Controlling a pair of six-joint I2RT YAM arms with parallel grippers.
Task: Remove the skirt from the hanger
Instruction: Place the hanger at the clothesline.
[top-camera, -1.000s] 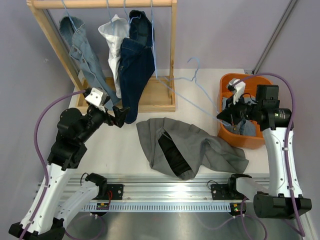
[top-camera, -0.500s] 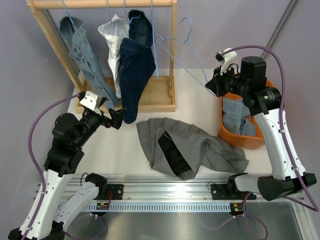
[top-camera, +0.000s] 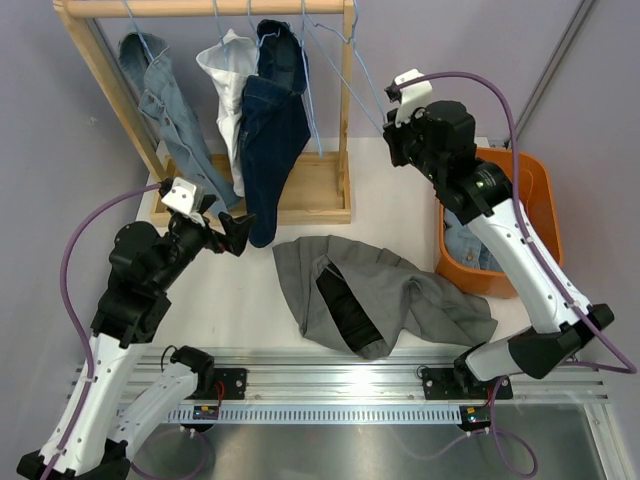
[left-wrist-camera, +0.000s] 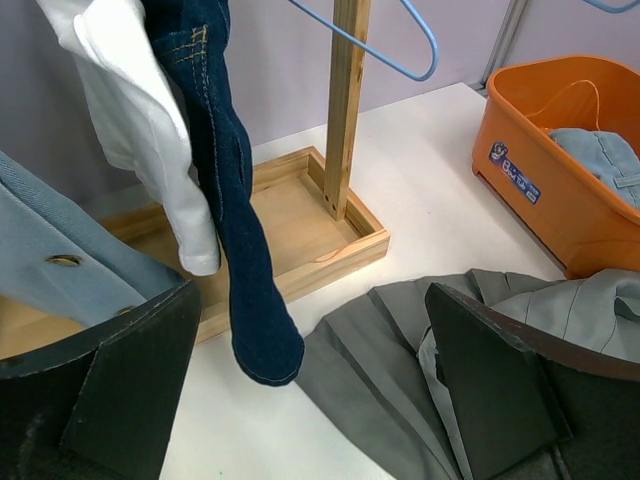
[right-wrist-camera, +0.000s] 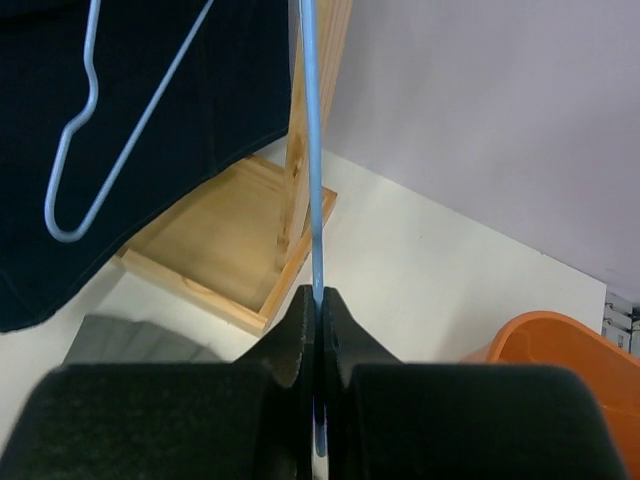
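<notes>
On table (top-camera: 400, 212): skirt (top-camera: 395, 290) centre, rack (top-camera: 310, 190) behind-left of it, bin (top-camera: 468, 278) at right.

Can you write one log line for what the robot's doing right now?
skirt: lying on table | right gripper: shut on blue hanger, up by rack | left gripper: open, empty

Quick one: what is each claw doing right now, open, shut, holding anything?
Left claw: open, holding nothing.
Right claw: closed on the blue wire hanger.
</notes>
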